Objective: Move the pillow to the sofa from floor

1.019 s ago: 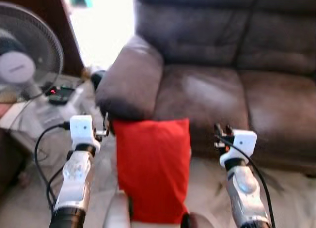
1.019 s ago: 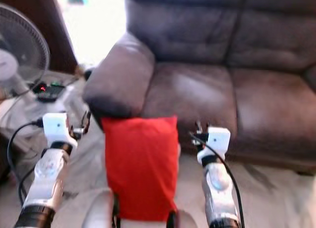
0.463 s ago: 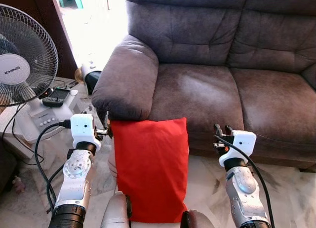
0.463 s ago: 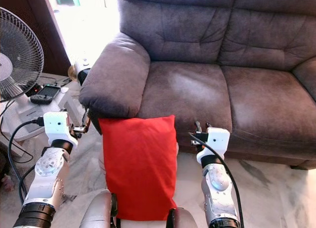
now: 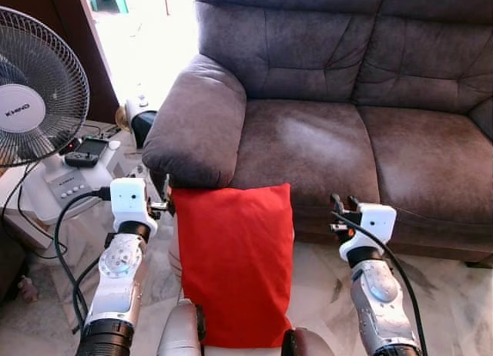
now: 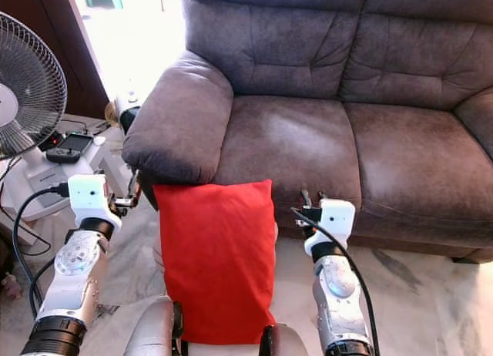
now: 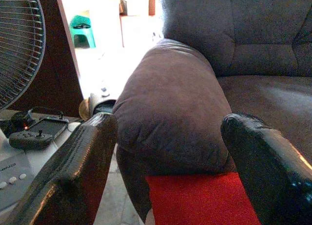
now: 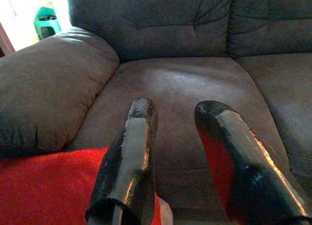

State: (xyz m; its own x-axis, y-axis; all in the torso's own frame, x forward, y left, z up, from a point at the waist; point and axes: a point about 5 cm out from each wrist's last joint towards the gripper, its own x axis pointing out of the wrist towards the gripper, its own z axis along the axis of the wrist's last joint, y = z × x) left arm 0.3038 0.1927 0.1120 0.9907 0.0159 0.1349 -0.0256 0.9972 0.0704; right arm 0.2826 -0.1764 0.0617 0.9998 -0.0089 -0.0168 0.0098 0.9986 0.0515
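Pillow point(image 5: 233, 262) is red, standing on edge on the floor point(image 5: 454, 294), leaning against the sofa point(image 5: 323, 140) front just below the armrest point(image 5: 199, 121), its top edge about level with the seat cushion's front edge. It is between your two arms, not yet lifted.

Step in hand, as I judge it: approach and framing, before any grasp. You have both arms raised, forearms angled forward and up, one either side of the pillow.

Left pincer point(image 5: 164, 204) sits right beside the pillow's upper left corner, under the armrest; fingers point(image 7: 78, 166) spread wide, holding nothing. Right pincer point(image 5: 342, 207) is apart from the pillow's right edge, over the sofa front; fingers point(image 8: 127, 157) parted, empty.

Next move likely calls for closing both arms inward to squeeze the pillow by its side edges, right arm having more gap to cover. Then lift above the seat's front edge and push forward onto the cushion. Watch the left pincer against the armrest underside.

Fan point(image 5: 35, 86) stands at the left on the floor, with a remote-like device point(image 5: 86, 149) on its base, cables nearby.
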